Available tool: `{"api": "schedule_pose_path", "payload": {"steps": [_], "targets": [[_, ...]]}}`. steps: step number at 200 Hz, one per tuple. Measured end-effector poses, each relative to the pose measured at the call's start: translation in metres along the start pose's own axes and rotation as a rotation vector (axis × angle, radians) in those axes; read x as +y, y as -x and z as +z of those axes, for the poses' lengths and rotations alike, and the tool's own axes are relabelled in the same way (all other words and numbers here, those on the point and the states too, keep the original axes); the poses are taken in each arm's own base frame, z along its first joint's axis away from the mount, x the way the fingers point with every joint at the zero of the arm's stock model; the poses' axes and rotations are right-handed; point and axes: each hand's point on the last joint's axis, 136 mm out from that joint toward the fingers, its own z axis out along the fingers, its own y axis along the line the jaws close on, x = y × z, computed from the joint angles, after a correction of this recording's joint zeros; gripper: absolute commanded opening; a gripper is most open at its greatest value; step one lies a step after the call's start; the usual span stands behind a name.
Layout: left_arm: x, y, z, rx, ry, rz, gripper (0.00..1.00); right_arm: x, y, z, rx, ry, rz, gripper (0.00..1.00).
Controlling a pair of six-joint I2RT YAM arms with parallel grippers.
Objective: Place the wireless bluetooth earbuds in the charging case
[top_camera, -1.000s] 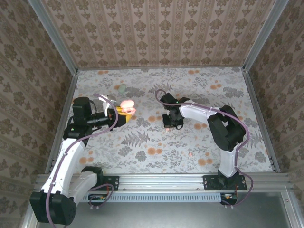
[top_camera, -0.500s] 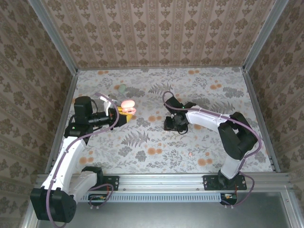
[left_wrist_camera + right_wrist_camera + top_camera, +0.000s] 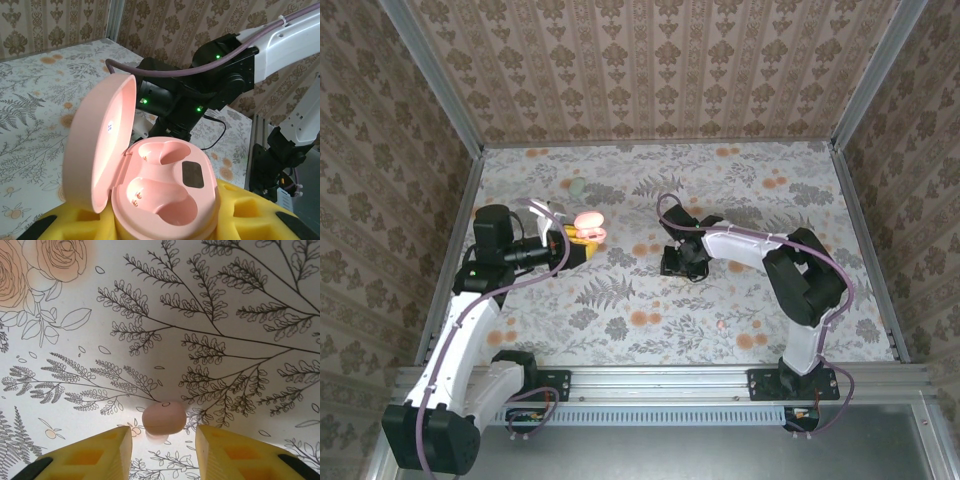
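Charging case (image 3: 165, 200) moulded in smooth pink plastic with a soft satin sheen, earbud (image 3: 164, 417) seen as smooth, matt pale plastic, finger pads (image 3: 95, 457) faced in smooth yellow rubbery plastic, table (image 3: 225, 315) covered by a matt printed sheet, frame rail (image 3: 670, 378) made of brushed metal.

1. One open pink charging case (image 3: 165, 200), with two wells (image 3: 162, 155).
2. One pale green oval case (image 3: 578, 186).
3. Two small pink earbuds: one earbud (image 3: 164, 417), another earbud (image 3: 722, 323).
4. Two end effectors: left end effector (image 3: 160, 227), right end effector (image 3: 162, 450).
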Motion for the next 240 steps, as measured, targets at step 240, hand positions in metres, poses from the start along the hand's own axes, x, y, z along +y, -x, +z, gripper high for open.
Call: {"api": "schedule_pose_path", "payload": {"steps": [240], "targets": [[0.001, -0.003, 0.0, 0.004, 0.002, 0.0, 0.09, 0.004, 0.009, 0.008, 0.024, -0.098, -0.123, 0.22]]}}
